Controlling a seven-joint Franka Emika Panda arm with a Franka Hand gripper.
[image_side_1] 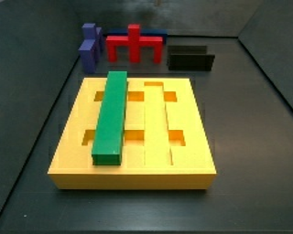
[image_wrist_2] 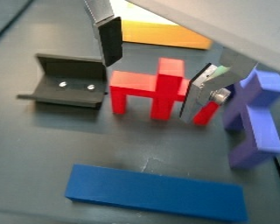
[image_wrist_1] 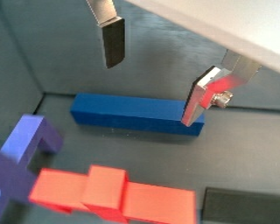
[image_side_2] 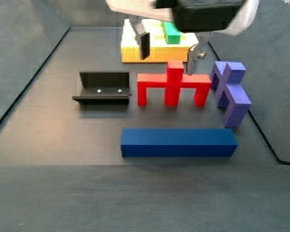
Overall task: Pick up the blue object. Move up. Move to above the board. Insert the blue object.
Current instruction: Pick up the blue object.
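The blue object [image_side_2: 178, 141] is a long navy bar lying flat on the dark floor, nearest the front in a side view; both wrist views show it [image_wrist_1: 136, 112] [image_wrist_2: 154, 192]. My gripper [image_side_2: 169, 53] hangs open well above the floor, over the red piece and short of the bar, nothing between its fingers [image_wrist_1: 112, 42]. It also shows open in the wrist views [image_wrist_1: 157, 74] [image_wrist_2: 157, 70]. The yellow board [image_side_1: 196, 137] carries a green bar [image_side_1: 111, 114] in one groove. The board's edge [image_side_2: 131, 47] lies behind the gripper.
A red piece [image_side_2: 174, 86] stands between the blue bar and the board. A purple piece [image_side_2: 232, 91] stands beside it. The fixture [image_side_2: 101, 89] sits on the other side of the red piece. Dark walls enclose the floor.
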